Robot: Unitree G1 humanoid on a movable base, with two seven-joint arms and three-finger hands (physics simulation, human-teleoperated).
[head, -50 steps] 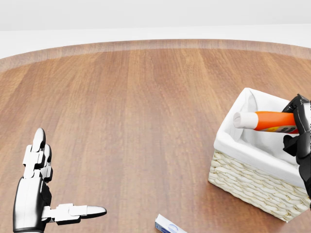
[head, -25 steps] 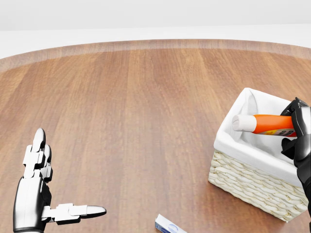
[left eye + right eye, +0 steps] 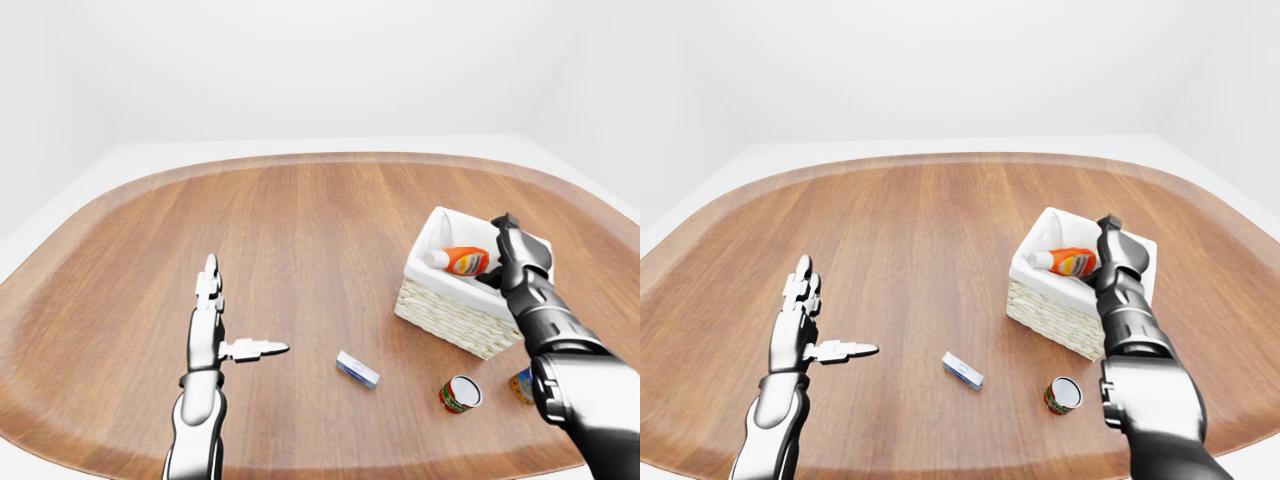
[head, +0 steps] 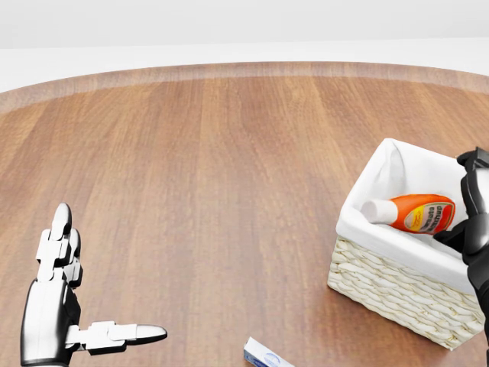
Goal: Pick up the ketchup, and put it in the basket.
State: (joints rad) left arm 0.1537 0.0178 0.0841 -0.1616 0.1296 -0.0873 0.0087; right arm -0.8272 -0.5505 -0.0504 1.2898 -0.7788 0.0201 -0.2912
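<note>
- Left-eye view: one small box point(image 3: 357, 369), one can point(image 3: 460, 394) and part of another item point(image 3: 521, 384) lay on the surface point(image 3: 300, 230).
- Head view: ketchup point(image 4: 410, 213) lay inside the basket point(image 4: 397, 298); right hand point(image 4: 475, 214) beside it, fingers released.
- Right-eye view: left hand point(image 3: 805, 325) spread open, empty.

A ketchup bottle point(image 4: 409, 213) lies on its side in the white-lined wicker basket point(image 4: 397, 294) on the wooden bench point(image 4: 214, 176), beside the right hand point(image 4: 475, 218).
</note>
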